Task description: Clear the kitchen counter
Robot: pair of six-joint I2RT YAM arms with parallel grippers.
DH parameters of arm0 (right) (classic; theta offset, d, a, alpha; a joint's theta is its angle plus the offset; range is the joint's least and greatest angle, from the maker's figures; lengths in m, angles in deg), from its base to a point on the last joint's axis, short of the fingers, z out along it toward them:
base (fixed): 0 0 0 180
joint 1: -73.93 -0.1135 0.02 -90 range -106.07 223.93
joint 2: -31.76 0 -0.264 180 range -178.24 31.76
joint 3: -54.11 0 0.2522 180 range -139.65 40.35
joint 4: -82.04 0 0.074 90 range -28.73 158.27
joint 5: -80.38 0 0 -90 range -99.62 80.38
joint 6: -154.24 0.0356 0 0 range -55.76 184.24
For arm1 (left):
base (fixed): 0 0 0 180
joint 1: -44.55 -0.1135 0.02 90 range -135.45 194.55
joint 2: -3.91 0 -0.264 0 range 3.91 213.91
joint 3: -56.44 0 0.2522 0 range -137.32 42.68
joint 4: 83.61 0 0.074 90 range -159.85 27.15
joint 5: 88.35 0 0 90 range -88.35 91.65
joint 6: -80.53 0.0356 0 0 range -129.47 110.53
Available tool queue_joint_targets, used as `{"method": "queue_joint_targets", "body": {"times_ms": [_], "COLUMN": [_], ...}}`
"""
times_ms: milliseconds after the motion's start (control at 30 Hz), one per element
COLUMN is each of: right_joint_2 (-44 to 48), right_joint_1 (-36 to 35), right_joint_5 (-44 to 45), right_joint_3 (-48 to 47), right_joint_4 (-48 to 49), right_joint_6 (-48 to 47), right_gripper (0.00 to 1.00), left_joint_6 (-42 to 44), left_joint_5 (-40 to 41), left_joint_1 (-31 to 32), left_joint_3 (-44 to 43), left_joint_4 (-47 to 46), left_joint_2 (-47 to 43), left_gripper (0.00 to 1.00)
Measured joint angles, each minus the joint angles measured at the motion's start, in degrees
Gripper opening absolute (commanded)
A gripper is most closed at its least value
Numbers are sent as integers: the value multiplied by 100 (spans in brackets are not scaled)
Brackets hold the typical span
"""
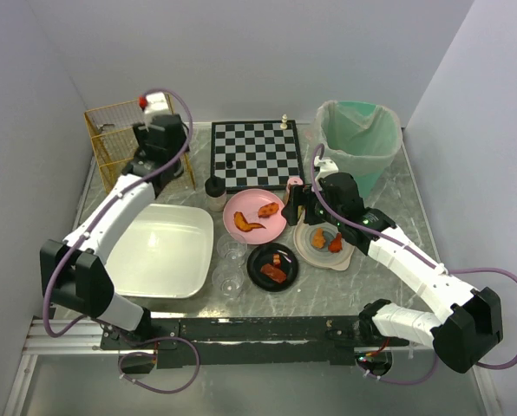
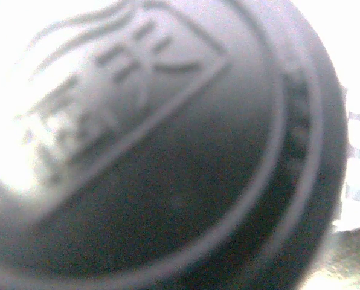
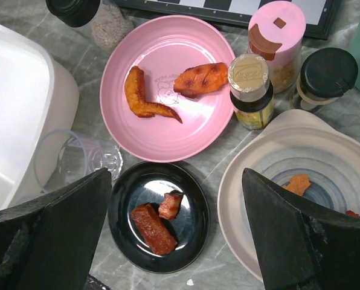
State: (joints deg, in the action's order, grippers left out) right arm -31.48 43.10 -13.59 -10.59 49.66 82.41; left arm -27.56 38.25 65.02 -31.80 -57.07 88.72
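The counter (image 1: 410,204) spreads from near edge to far, under everything. Near, a black plate (image 3: 122,205) holds meat (image 3: 153,228). Our right gripper (image 3: 175,178) hangs just beyond, jaws spread, empty. A tub (image 1: 159,251) lies left. Far left, by the basket (image 1: 111,143), our left gripper (image 1: 154,152) faces a blurred dark lid (image 2: 168,151); its jaws we cannot tell.

Your grey marble desk (image 1: 328,288) carries a white tub (image 1: 159,209) at left and a chessboard (image 1: 257,154) at the back, between a wire basket (image 1: 102,147) and a green bin (image 1: 358,152). Nearer sit a pink plate (image 1: 244,205), a black plate (image 1: 258,265), a beige plate (image 1: 305,247) and clear cups (image 1: 231,251).
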Motion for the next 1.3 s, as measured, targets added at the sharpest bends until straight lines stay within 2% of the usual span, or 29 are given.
{"method": "queue_joint_targets", "body": {"times_ms": [267,467,867,1300], "right_joint_2": [15,24,22,0], "right_joint_1": [0,2,98,234], "right_joint_5": [11,92,192,203], "right_joint_3": [63,140,151,157], "right_joint_4": [15,9,9,20], "right_joint_6": [22,26,26,44], "right_gripper": [95,95,95,95], "left_joint_6": [538,815,990,1056], "left_joint_5": [-492,-859,-1602,-1912], "left_joint_1": [-752,-999,-1438,-1641], "left_joint_3": [-1523,-2315,-3112,-3755], "left_joint_4": [-83,-378,-643,-791], "left_joint_2": [295,820,2188,2608], "left_gripper": [1,1,1,1]}}
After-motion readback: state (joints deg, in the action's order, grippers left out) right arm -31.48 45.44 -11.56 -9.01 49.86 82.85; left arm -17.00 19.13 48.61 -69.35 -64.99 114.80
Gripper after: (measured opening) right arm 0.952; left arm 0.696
